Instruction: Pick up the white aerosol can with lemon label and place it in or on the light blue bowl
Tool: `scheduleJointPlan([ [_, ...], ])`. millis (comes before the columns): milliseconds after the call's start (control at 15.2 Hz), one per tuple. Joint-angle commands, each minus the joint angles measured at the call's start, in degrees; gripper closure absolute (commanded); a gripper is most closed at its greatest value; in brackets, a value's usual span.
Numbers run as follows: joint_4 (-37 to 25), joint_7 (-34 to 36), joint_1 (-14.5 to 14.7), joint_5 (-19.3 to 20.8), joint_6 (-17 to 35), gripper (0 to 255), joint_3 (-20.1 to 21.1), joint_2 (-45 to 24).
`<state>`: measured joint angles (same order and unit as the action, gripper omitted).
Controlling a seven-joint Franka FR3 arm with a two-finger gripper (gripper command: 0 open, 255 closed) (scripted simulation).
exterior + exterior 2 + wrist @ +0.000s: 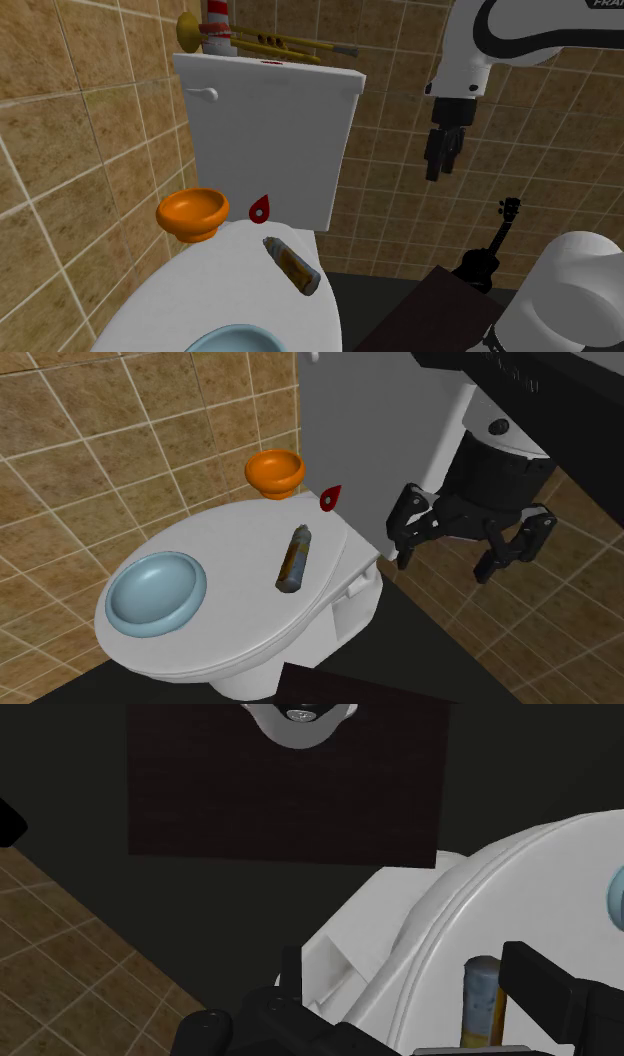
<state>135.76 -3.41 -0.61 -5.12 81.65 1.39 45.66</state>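
Note:
The aerosol can (291, 265) lies on its side on the white toilet lid (200, 285); it looks grey with a yellow-brown label. In the second exterior view the can (293, 557) lies between the light blue bowl (155, 593), which sits at the lid's front end, and the tank. The bowl's rim (236, 339) peeks in at the shoulder view's bottom edge. My black gripper (445, 564) hangs open and empty in the air beside the toilet, off the lid's edge and well above the can. In the wrist view the can (480, 1000) shows just inside one finger (545, 986).
An orange bowl (190, 213) and a small red drop-shaped piece (260, 208) rest on the lid by the white tank (270, 135). A brass trumpet (270, 43) and a striped cone (217, 15) sit on top of the tank. A small dark guitar (493, 250) leans by the tiled wall.

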Motion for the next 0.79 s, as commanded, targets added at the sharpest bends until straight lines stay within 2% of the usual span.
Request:
scheduleJointPlan([
  [0, 0.0, 0.0, 0.0, 0.0, 0.0, 0, 0.0, 0.0],
  [726, 2.5, 6.9, 3.0, -5.0, 19.1, 0, 9.3, -14.9],
])
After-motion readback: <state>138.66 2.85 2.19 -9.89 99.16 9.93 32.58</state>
